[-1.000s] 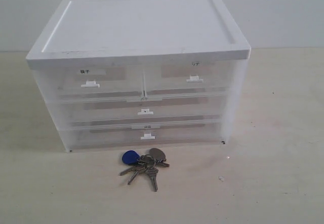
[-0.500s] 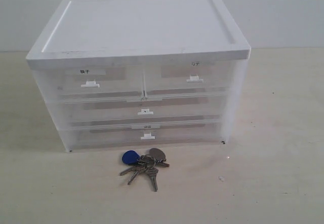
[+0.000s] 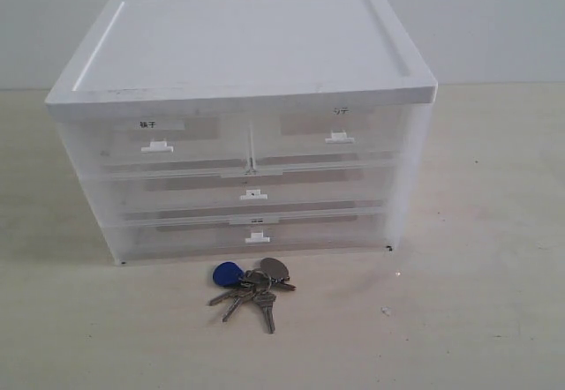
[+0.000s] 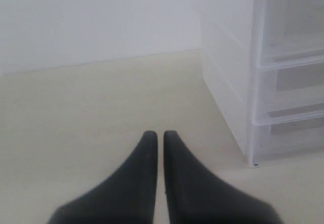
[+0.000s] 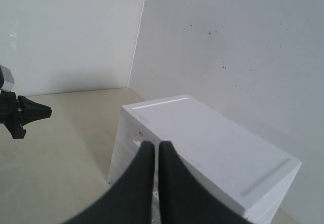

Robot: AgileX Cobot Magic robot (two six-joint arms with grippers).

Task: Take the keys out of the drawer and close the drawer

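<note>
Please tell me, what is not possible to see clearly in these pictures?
- Exterior view: the label text is too small to read.
- Exterior view: the drawer contents are blurred by its translucent front.
- Wrist views: the keys show in neither frame.
- Left wrist view: the cabinet is cut by the edge.

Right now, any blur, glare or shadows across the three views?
Exterior view: sharp, even light, keys crisp, faint shadow left of the cabinet. Left wrist view: soft throughout, left gripper out of focus. Right wrist view: right gripper blurred, cabinet top pale, no glare.
</note>
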